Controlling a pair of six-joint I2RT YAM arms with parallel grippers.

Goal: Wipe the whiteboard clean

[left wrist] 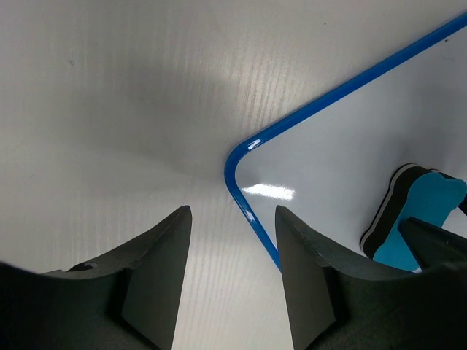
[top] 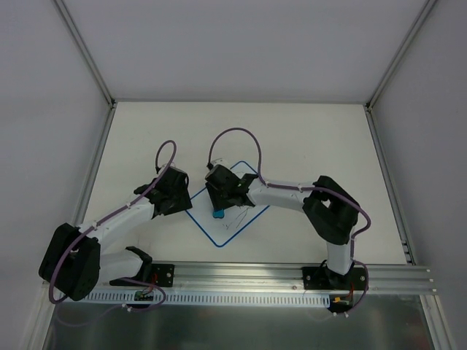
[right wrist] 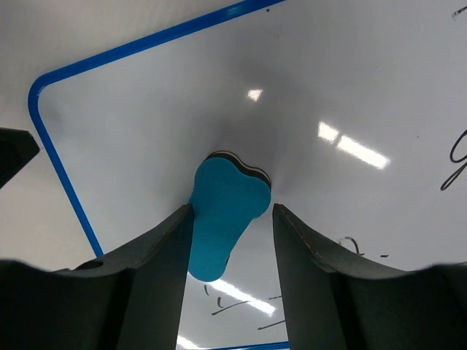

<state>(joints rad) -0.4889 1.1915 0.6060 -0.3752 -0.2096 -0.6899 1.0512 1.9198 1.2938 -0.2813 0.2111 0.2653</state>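
The plain white desk (top: pixel 306 138) carries the small white rectangular whiteboard with a thin blue border (top: pixel 219 232). It lies flat, turned cornerwise, near the middle. The left claw (left wrist: pixel 233 219) is spread and holds nothing, above the board's rounded corner. The right claw (right wrist: pixel 232 208) is open around a blue, dark-backed eraser block (right wrist: pixel 225 226) standing on the board. Dark handwritten scribbles (right wrist: pixel 458 162) lie nearby.

Setting: robotics lab, enclosed test cell. An aluminium rail (top: pixel 248 273) is running along the near edge of a white table (top: pixel 306 138). Two robot arms (black and white) are standing bolted to the rail: left arm (top: pixel 109 219), right arm (top: pixel 281 195). Beyond the rail, pale panel walls (top: pixel 241 44) and metal frame posts (top: pixel 84 51) are closing the table in. Purple cables (top: pixel 235 130) are looping along both arms.
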